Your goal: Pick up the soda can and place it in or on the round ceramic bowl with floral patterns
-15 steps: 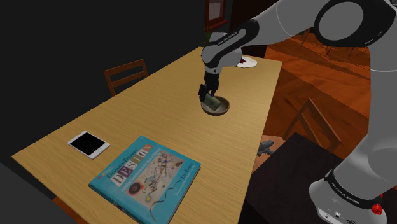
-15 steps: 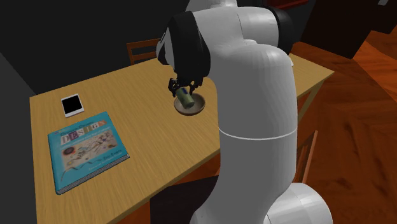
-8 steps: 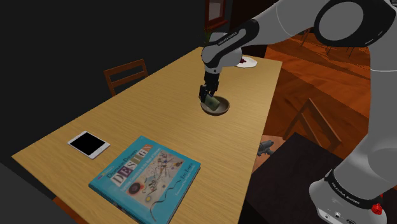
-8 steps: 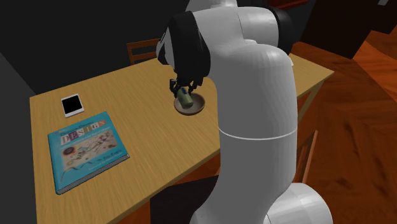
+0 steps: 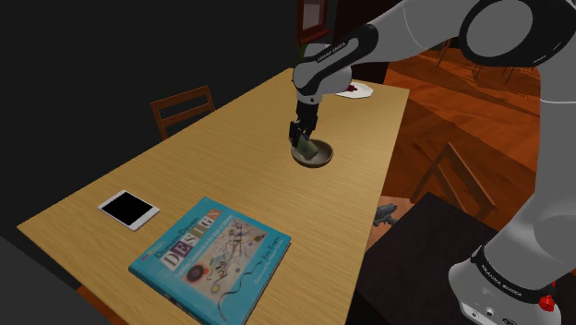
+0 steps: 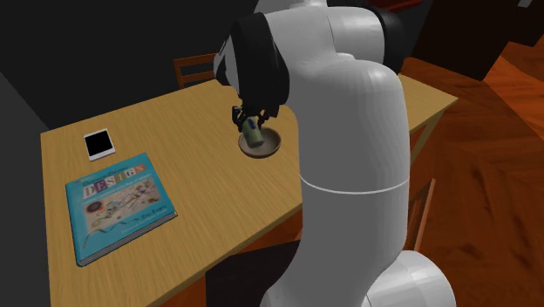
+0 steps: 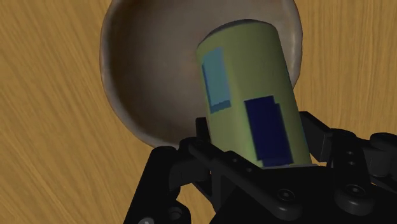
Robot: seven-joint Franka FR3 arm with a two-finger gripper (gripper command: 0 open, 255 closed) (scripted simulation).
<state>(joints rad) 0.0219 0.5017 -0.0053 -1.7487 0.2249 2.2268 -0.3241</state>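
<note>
olive-green soda can (image 7: pixel 245 95) with a light blue and a dark blue patch, plain cylinder, sits between the two black fingers of the gripper (image 7: pixel 254 130), which press on its sides: clamped on the can. its far end leans over the inside of the round bowl (image 7: pixel 146 76); the wrist view gives those label patches and the bowl's smooth grey-brown inside and pale rim. the shoulder view gives the layout: gripper (image 5: pixel 302 137) pointing down, can (image 5: pixel 307 146) tilted in it just over the bowl (image 5: pixel 318 162) near the table's far half. second exterior view has the white arm covering much of the table, can (image 6: pixel 253 134) and bowl (image 6: pixel 266 150) just beside it. light wood-grain table (image 5: pixel 212 157), long and rectangular. on it a teal book (image 5: pixel 210 257) titled design, a white-framed tablet (image 5: pixel 128 210) with a black screen, a small white plate (image 5: pixel 356 90) at the far end. wooden chair (image 5: pixel 182 108) behind the table. reddish plank floor (image 5: pixel 462 102), walls dark.
</note>
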